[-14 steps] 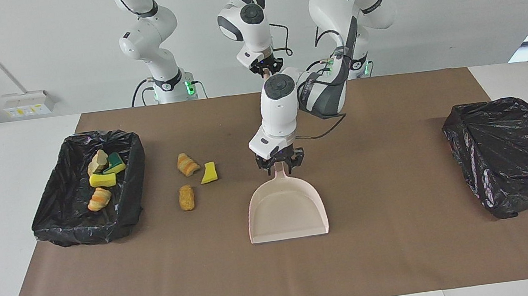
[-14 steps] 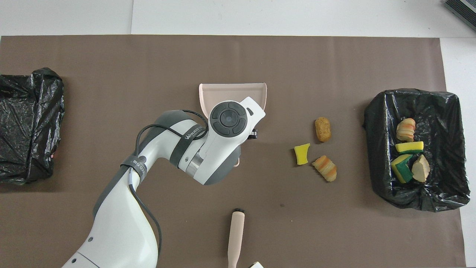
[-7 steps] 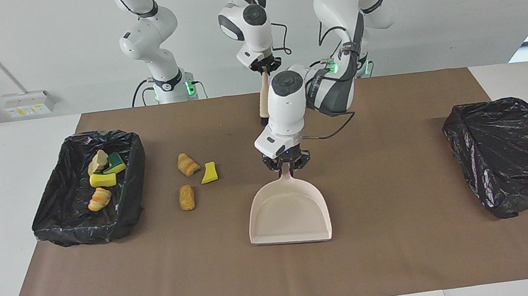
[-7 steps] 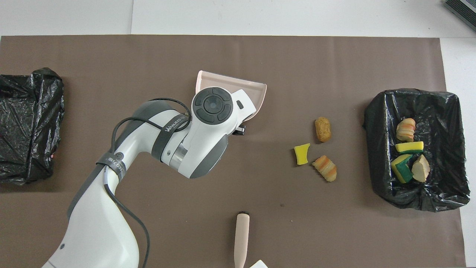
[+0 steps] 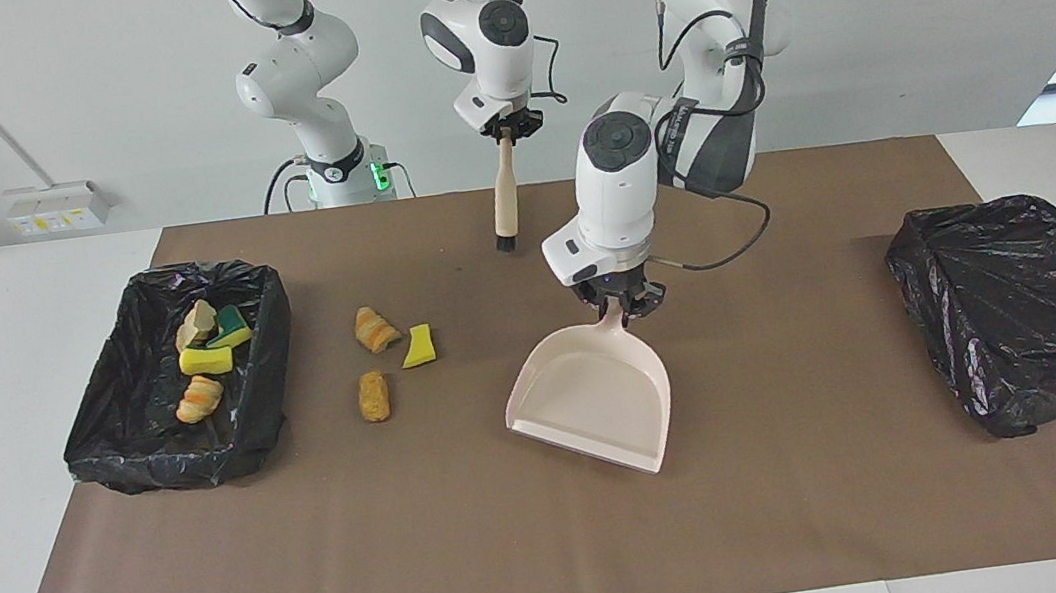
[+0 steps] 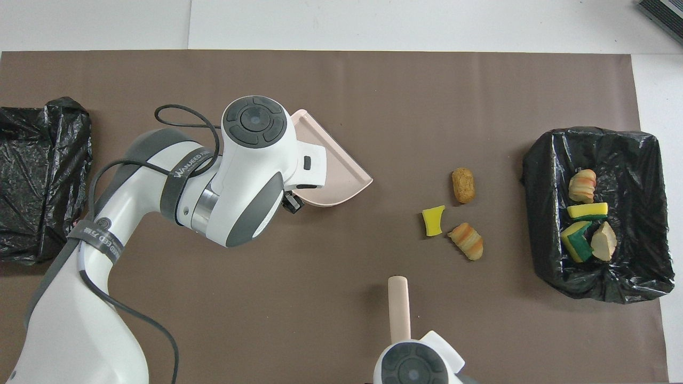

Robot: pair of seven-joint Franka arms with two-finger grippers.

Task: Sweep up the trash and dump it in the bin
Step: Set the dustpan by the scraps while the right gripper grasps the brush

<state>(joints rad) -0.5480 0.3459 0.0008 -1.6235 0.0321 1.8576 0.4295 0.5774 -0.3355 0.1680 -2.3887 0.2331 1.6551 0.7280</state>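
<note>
Left gripper [image 5: 627,309]: clamped on the handle of the pink dustpan [image 5: 596,397], over the middle of the brown mat [image 5: 815,503].
Dustpan: raised and tilted; its long axis runs slantwise, handle up in the grip, open mouth turned down and toward the right arm's end of the table, where the loose trash lies. Whether its lower edge touches the mat cannot be told.
Right gripper [image 5: 505,130]: clenched on the top of the brush [image 5: 503,195], held in the air over the mat's edge nearest the robots.
Brush: hangs nearly upright, long axis vertical, dark bristle end pointing down, clear of the mat.
Loose trash: three scraps on the mat between the dustpan and the filled bin; a striped bread lump [image 5: 374,328] just beside a yellow sponge chunk [image 5: 418,346], and a golden-brown lump [image 5: 373,396] farther from the robots, its long axis running toward and away from them.
Filled bin [image 5: 270,368]: black-lined, at the right arm's end of the table; holds four scraps, among them a green-sided sponge [image 5: 232,325] and a yellow sponge [image 5: 204,360].
Second bin [image 5: 1023,306]: black-lined, at the left arm's end, well apart from the dustpan.
</note>
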